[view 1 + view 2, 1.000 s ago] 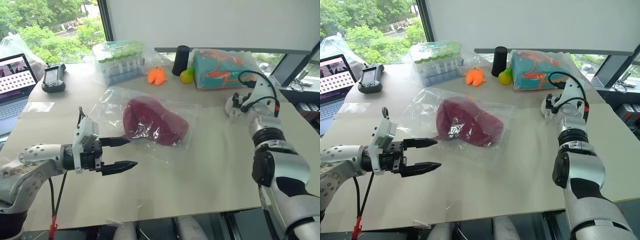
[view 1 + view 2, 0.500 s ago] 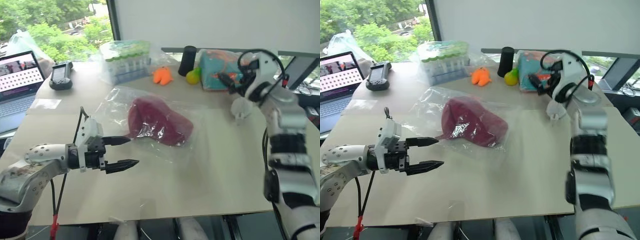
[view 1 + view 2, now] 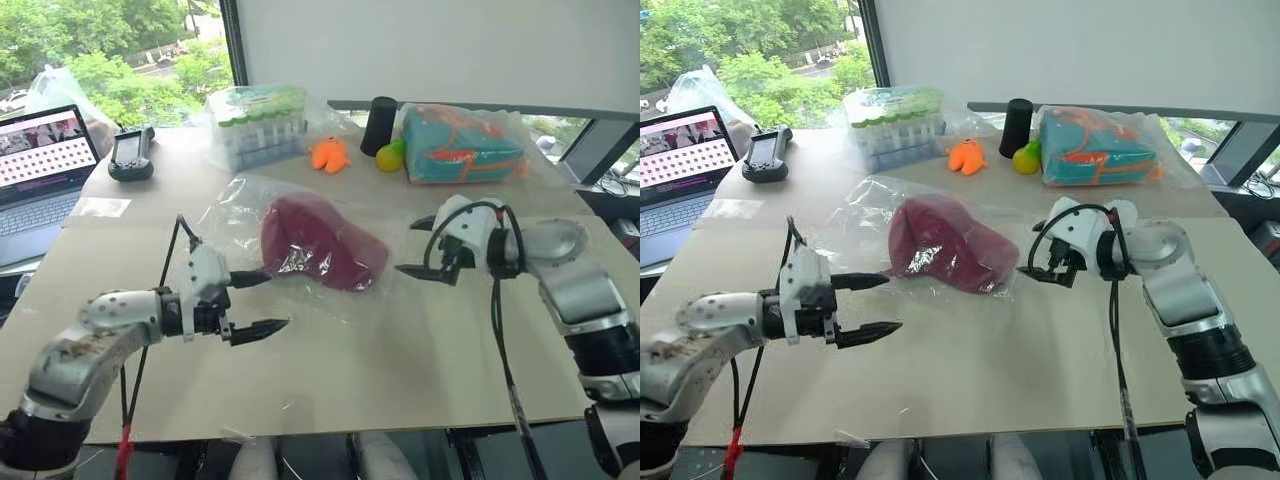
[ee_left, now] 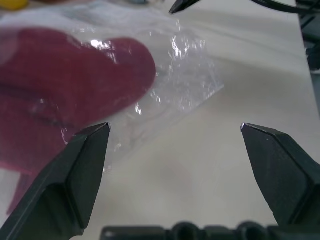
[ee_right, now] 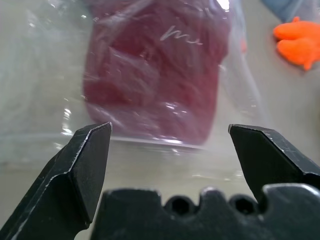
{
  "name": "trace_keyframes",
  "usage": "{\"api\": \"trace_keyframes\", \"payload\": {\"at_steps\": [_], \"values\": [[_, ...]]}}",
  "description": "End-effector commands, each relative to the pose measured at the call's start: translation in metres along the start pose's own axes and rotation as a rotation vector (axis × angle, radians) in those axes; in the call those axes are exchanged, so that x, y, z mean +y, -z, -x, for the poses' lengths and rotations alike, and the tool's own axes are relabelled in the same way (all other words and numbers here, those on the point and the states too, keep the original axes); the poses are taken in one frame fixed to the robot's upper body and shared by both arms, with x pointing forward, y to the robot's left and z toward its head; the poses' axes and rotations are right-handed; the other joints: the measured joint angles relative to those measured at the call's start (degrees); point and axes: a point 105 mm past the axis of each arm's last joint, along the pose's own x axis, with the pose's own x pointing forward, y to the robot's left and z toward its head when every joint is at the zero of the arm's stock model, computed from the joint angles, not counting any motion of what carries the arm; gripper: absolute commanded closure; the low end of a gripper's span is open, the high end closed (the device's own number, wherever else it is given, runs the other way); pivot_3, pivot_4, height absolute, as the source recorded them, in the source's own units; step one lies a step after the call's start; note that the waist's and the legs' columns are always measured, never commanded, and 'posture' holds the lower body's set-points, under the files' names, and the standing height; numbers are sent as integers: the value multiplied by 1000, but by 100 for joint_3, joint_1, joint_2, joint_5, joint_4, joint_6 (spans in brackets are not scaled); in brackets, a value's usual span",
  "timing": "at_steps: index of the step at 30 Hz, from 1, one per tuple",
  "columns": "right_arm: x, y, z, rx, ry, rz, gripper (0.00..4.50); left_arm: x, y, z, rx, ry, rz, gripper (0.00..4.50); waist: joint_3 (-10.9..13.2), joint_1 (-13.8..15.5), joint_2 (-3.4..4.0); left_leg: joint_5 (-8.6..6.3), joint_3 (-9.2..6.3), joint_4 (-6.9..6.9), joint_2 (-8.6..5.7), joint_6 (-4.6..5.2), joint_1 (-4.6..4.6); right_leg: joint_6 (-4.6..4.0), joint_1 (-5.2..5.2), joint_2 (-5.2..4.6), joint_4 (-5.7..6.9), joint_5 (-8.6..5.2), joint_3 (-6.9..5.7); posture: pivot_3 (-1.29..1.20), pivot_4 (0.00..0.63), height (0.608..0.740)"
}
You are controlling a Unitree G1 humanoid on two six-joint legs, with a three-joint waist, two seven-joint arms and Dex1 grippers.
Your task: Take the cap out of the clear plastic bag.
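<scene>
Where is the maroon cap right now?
The cap lies mid-table inside the clear plastic bag, between the open left gripper and right gripper, nearer the robot than the orange toy.

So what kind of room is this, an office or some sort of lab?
Probably an office or lab used for testing: a big table by windows, an open laptop, a rack of sample tubes and assorted props like an orange toy.

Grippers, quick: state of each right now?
Left gripper: open, holding nothing, beside the clear plastic bag.
Right gripper: open, holding nothing, facing the cap.
</scene>
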Motion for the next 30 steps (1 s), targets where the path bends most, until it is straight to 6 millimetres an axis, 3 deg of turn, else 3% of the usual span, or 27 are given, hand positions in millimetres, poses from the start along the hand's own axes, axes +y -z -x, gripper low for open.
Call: {"api": "trace_keyframes", "payload": {"at_steps": [1,4,9,13,19,23,25,30], "values": [[-10,-5,21,-47,87,-99,29,0,-15,-2,-52,-36,-87,0,0,49,0,0,-1,0,-1,0,-2,0,1,-2,0,0,-1,0,150,740],[-4,-4,32,-74,62,-163,29,-1,-13,-4,-53,-36,-83,0,0,66,0,0,-1,3,-1,0,0,1,3,-2,0,1,0,0,150,740],[39,-11,48,-133,-183,-278,29,-2,-16,-9,-67,-8,-87,0,0,76,0,0,-2,2,0,0,4,3,7,0,-1,-2,-2,0,150,740],[59,-27,61,-200,-311,-340,29,-3,-14,-12,-64,20,-88,0,0,35,0,0,-1,3,0,0,5,8,7,0,0,-3,1,0,150,740],[58,-28,60,-182,-254,-348,29,5,-10,-20,-20,30,-160,0,0,-1,-1,0,-3,4,0,0,13,47,15,1,0,-26,0,0,150,740],[62,-23,62,-164,-223,-372,29,15,7,-45,85,68,-369,0,0,92,-1,0,-6,4,-5,0,12,47,16,1,-1,-27,-2,0,150,740],[62,-21,62,-156,-203,-376,29,21,8,-57,91,65,-455,0,0,110,-2,0,-5,4,-6,0,8,47,16,0,-6,-26,1,0,150,740],[64,-20,66,-138,-180,-376,29,11,1,-78,34,152,-573,0,1,131,-2,0,-4,4,-5,0,-3,46,8,0,-7,-23,1,0,150,740]]}}
